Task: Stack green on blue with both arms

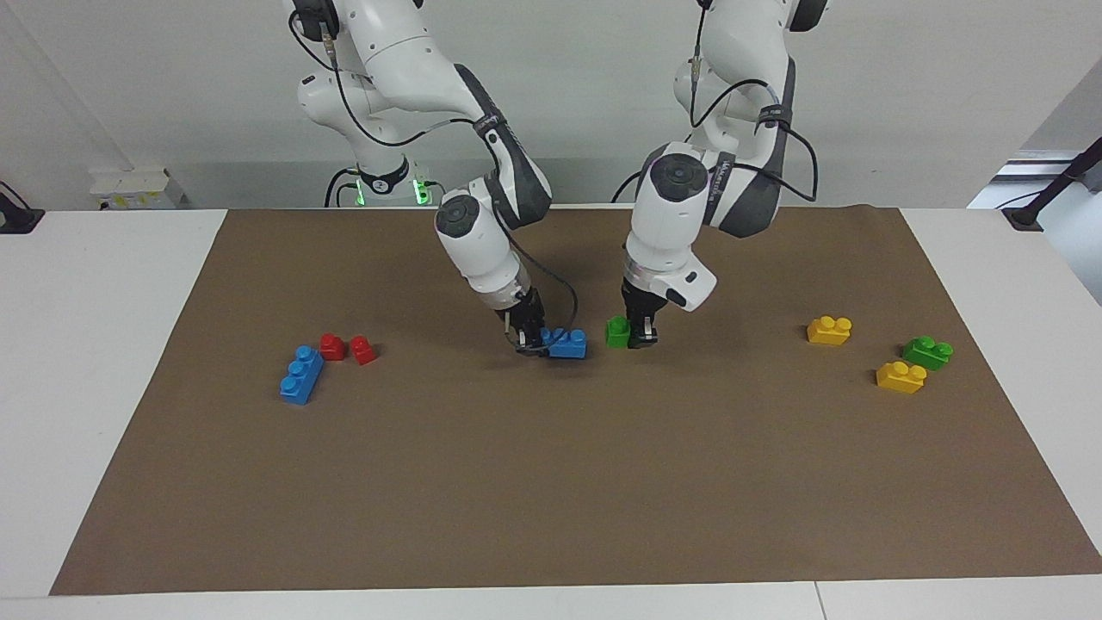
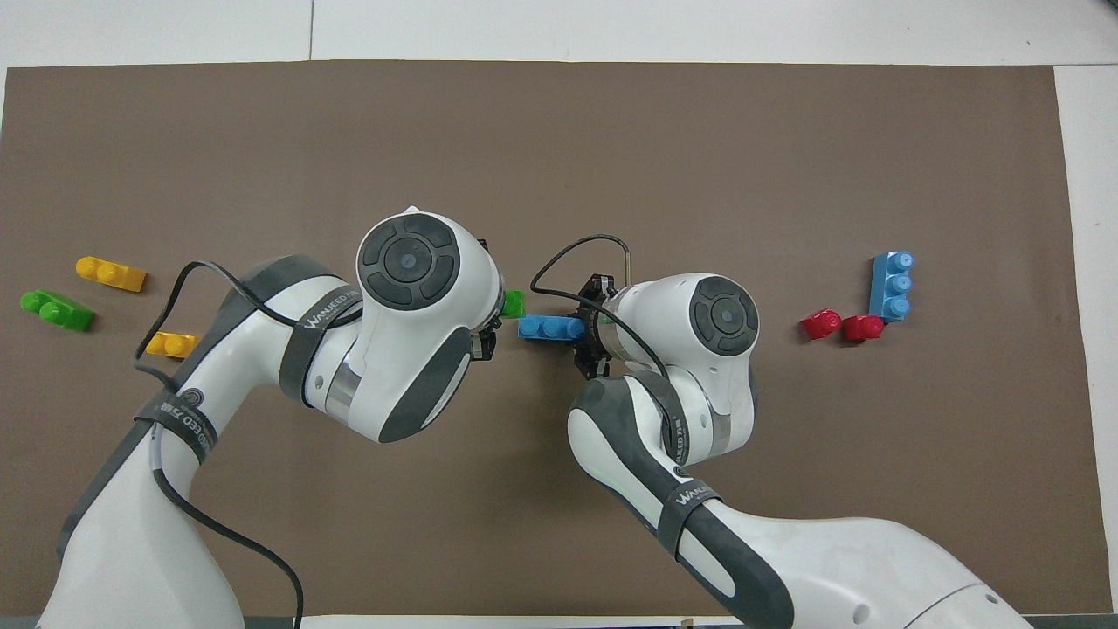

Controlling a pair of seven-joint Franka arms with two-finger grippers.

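Facing view first: both arms are low over the middle of the brown mat [image 1: 551, 482] that covers the white surface [image 1: 95, 344]. The right gripper [image 1: 532, 337] is right down at mat level, clamped on one end of the blue brick [image 1: 566, 343], which lies flat with its studs up. Just beside it, toward the left arm's end, is the bright green brick [image 1: 616, 331], and the left gripper [image 1: 642, 334] is holding it up off the mat, fingers closed around its end. The two bricks are near each other but apart, only the blue one down at the mat. Out toward the right arm's end lie a second blue brick [image 1: 301, 375] and two small red bricks [image 1: 348, 348] just beside it. Toward the left arm's end sit a yellow brick [image 1: 829, 330], another yellow brick [image 1: 900, 376] and a darker green brick [image 1: 927, 351].

Now overhead: the left arm's big wrist housing covers nearly all of the green brick [image 2: 513, 303]; only a sliver peeks out. The left gripper itself is hidden here. The blue brick [image 2: 550, 328] shows its row of studs, one end gripped by the right gripper [image 2: 590, 336]. The green sliver lies slightly farther from the robots than the blue. The spare blue brick [image 2: 892, 286] and red bricks [image 2: 843, 325] show at one end, and the yellow ones [image 2: 110, 273] and the darker green one [image 2: 57, 309] at the other.
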